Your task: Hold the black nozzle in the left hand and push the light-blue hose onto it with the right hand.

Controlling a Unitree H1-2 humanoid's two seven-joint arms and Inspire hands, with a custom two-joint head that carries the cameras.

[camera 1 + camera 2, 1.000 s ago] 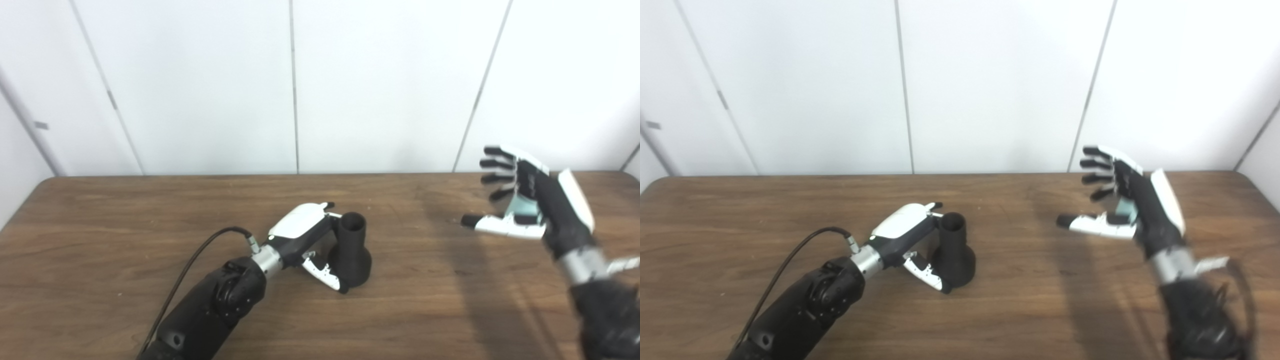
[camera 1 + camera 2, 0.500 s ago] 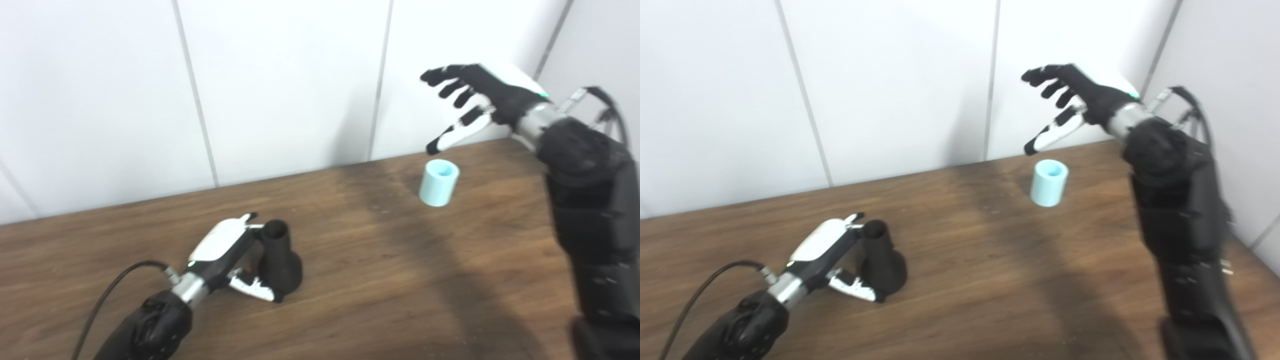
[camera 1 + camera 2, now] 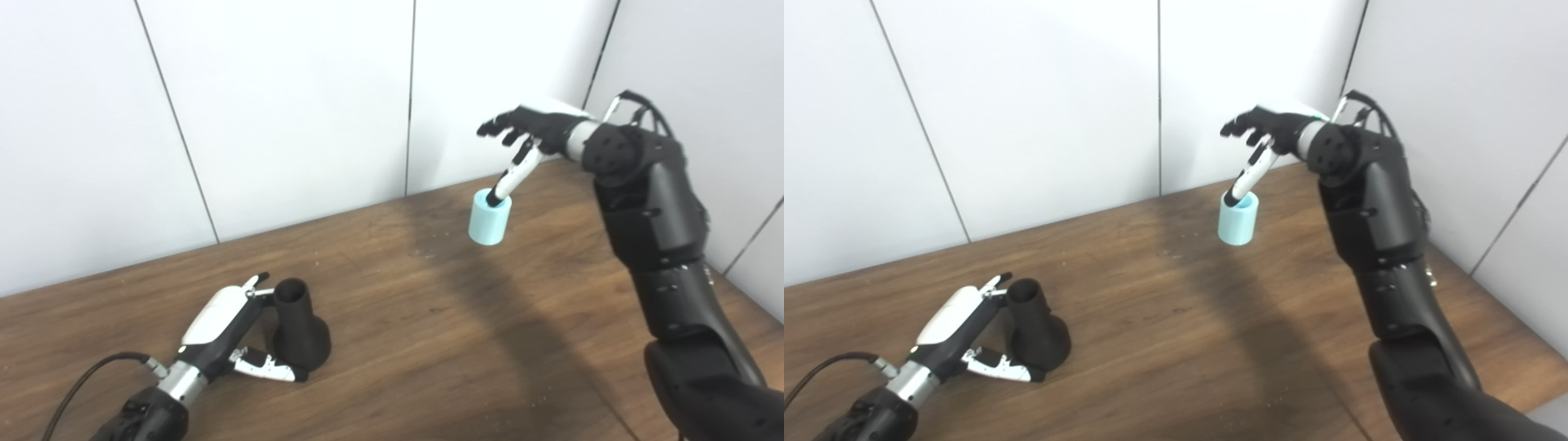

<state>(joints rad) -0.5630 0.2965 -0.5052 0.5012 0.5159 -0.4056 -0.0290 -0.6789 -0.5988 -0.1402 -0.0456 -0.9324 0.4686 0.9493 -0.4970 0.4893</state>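
The black nozzle (image 3: pixel 297 331) stands upright, wide base down, on the wooden table (image 3: pixel 429 343) at the lower left. My left hand (image 3: pixel 223 324) is cupped around it: the fingers lie along the far side of its neck and the thumb reaches along the front of its base. The fingers are not closed. The light-blue hose piece (image 3: pixel 489 217), a short tube, stands upright near the table's far right. My right hand (image 3: pixel 530 125) hovers above it with fingers spread, and the thumb tip is at the tube's rim. It also shows in the right eye view (image 3: pixel 1268 128).
A black cable (image 3: pixel 92 373) runs from my left wrist to the bottom left. White wall panels stand behind the table and meet in a corner at the right. The table's right edge (image 3: pixel 1507 318) runs close beside my right arm.
The camera has swung to the right, so the whole picture shifted. My right hand reached far over the hose and lowered its thumb to the rim. The left hand and nozzle stayed put.
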